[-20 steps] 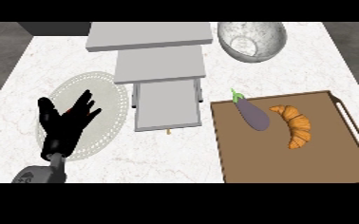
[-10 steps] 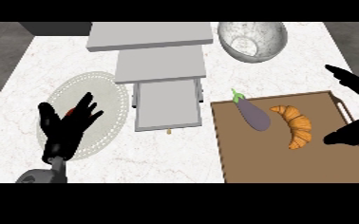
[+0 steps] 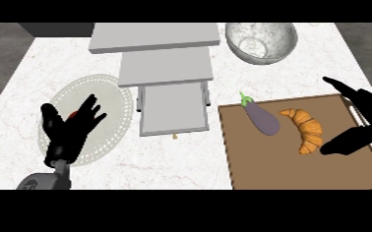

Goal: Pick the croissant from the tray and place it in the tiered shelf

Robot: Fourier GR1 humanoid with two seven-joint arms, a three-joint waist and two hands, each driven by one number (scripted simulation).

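Observation:
An orange croissant (image 3: 308,131) lies on the brown tray (image 3: 254,162) at the right, next to a purple eggplant (image 3: 262,117). My right hand (image 3: 357,128) comes in from the right edge, open, with its fingers spread above and below the croissant's right side, not touching it. The grey tiered shelf (image 3: 166,73) stands at the middle back, its lowest tier (image 3: 171,109) reaching toward me. My left hand (image 3: 69,130) rests open, fingers up, over a white plate (image 3: 109,98) at the left.
A metal bowl (image 3: 260,41) sits at the back right, behind the tray. A small red thing (image 3: 73,114) lies on the plate, mostly hidden by my left hand. The white marble counter (image 3: 174,162) spreads round everything.
My right hand has come into view from the right edge and moved left toward the croissant. My left hand has stayed in about the same place over the plate.

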